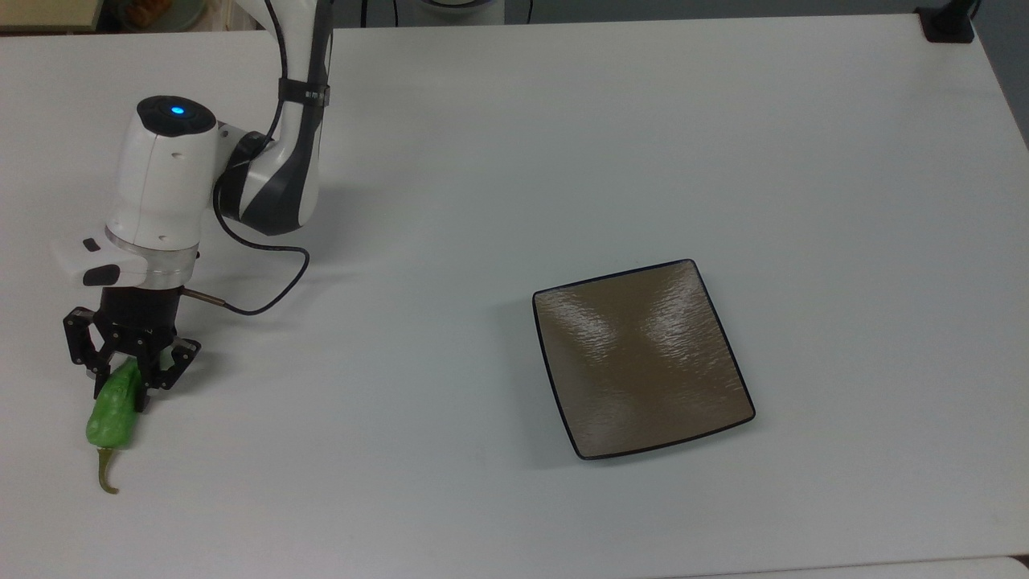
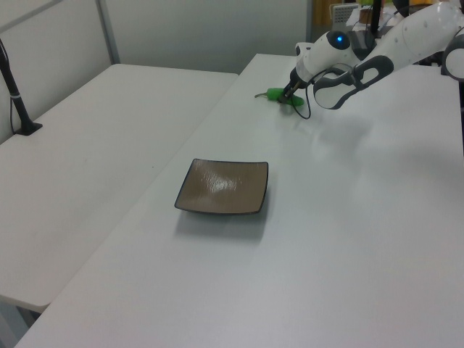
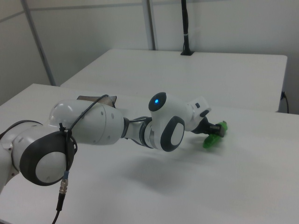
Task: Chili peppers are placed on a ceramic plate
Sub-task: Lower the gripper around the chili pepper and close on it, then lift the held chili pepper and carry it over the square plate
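Luckily my claw (image 1: pixel 120 384) had clamped the chili pepper (image 1: pixel 112 409) — light, soft, wrinkly — near its blunt end; gentle squeeze sufficed.

Lab — white tables (image 2: pixel 109 123), partition walls (image 3: pixel 93 32).

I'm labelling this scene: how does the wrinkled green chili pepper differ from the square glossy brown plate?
The wrinkled green chili pepper is long and narrow; the square glossy brown plate is broad and flat. The pepper sits between the gripper fingers at the top view's left; the plate lies free at the top view's right. Both are over the white table.
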